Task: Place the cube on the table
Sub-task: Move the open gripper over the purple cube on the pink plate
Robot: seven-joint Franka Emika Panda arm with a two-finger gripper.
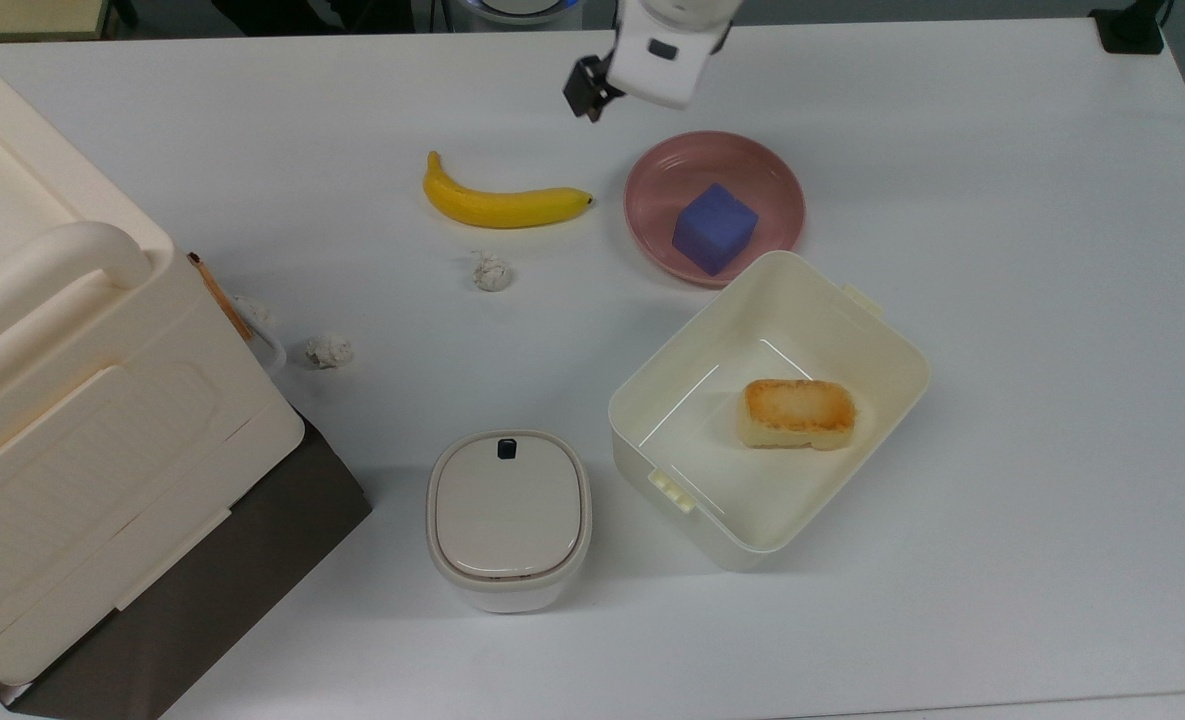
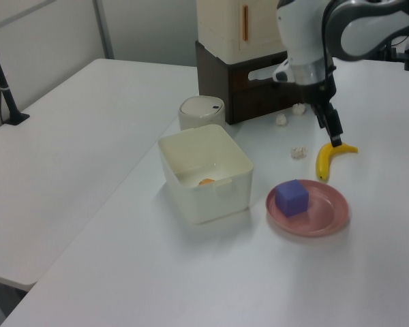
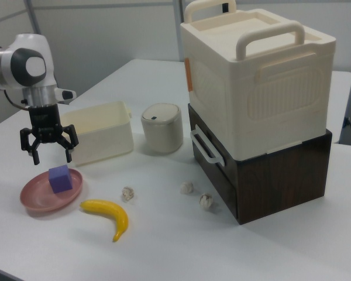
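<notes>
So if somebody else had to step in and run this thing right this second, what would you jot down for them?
Gripper: open, holding nothing, hanging in the air above the pink plate, not touching anything.
Cube: sitting on the pink plate, beside the cream box with the bread inside.
Banana: lying on the table near the plate; keep clear of it.
Done: nothing picked up yet.
Left: lower onto the cube, grip it, lift it off the plate and set it down on a bare bit of table.
</notes>
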